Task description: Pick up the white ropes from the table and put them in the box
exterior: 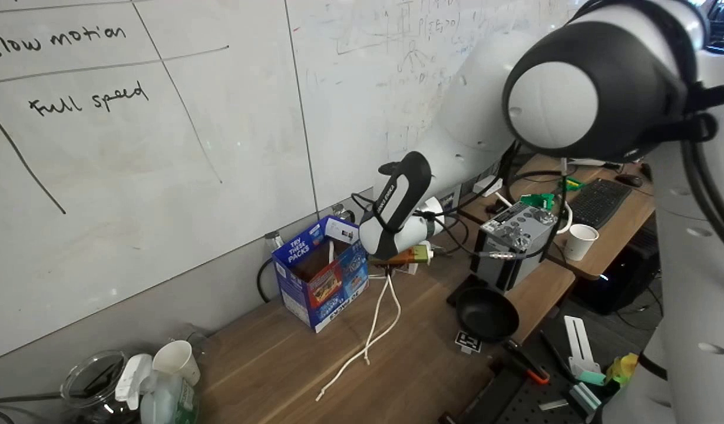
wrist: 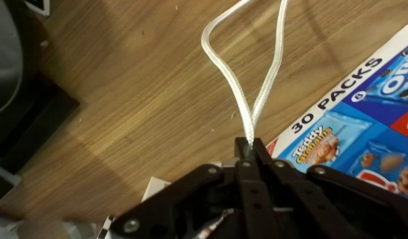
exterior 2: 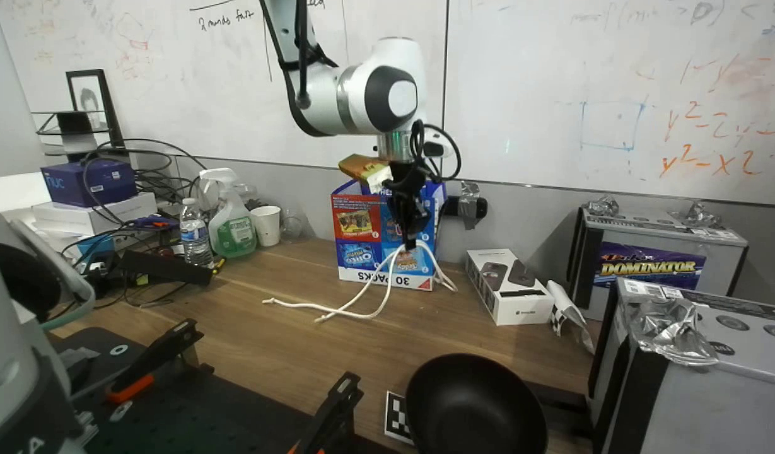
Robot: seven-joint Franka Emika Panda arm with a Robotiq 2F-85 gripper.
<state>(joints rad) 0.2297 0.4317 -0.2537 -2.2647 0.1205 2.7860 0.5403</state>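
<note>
My gripper is shut on the white ropes, pinching them between its fingertips. In both exterior views the gripper is above the table, beside the box and outside it. The ropes hang from the fingertips in loose strands. Their lower ends appear to lie on the table. The blue box stands upright with its top open; its printed side also shows in the wrist view. A white strip shows inside the box; I cannot tell what it is.
A black pan sits near the table's front edge. A white phone box and grey batteries stand beyond the box. A spray bottle and a paper cup stand on its opposite side. A whiteboard is behind the box.
</note>
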